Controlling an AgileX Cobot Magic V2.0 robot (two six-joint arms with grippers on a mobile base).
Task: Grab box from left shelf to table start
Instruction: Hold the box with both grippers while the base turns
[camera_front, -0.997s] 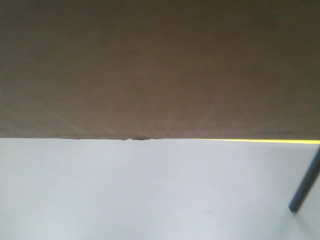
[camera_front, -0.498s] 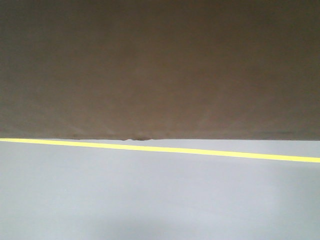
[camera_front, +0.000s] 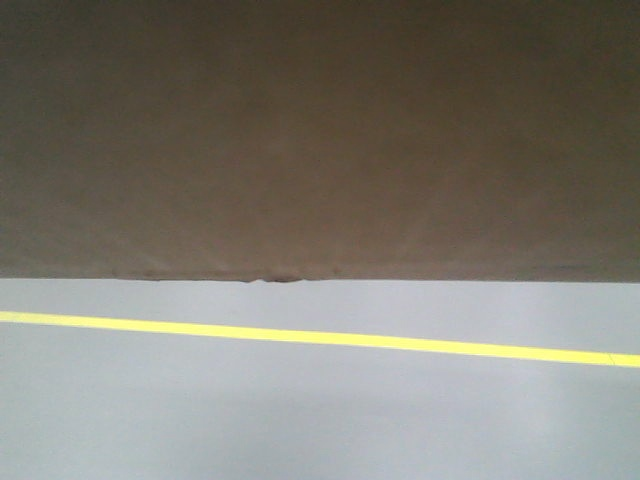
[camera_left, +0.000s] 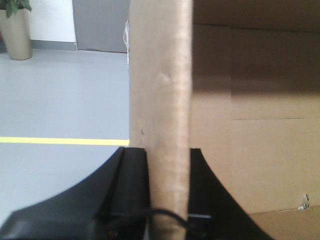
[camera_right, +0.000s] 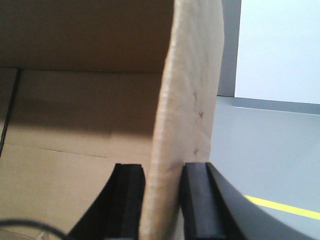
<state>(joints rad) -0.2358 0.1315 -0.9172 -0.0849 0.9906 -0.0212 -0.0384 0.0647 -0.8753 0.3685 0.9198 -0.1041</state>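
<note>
Filling the upper half of the front view and more, the box (camera_front: 320, 140) sits close to the lens – a dim, plain brown cardboard face running edge to edge. Its bottom edge is straight, with a small nick near the middle (camera_front: 275, 277), probably a dent; the view is too soft to be sure. Below it lies grey floor (camera_front: 320, 420) crossed by a yellow line (camera_front: 320, 338).

Left wrist view: the left gripper (camera_left: 165, 152) is closed on an upright cardboard wall of the box, seen edge-on. One black finger (camera_left: 132, 180) presses its outer side, the other the inner side, with no gap showing. The open inside of the box lies to the right of the wall. To the left are the floor, the yellow line and a tan planter (camera_left: 16, 32) far back.

Right wrist view: the right gripper (camera_right: 162, 167) is clamped the same way on another upright wall – a finger (camera_right: 196, 195) against the outer face and its mate inside. The box interior is on the left. The floor, the yellow line and a white wall (camera_right: 280, 45) are on the right.

The box is held by both grippers, one on each side wall. What lies beneath it is grey floor.
</note>
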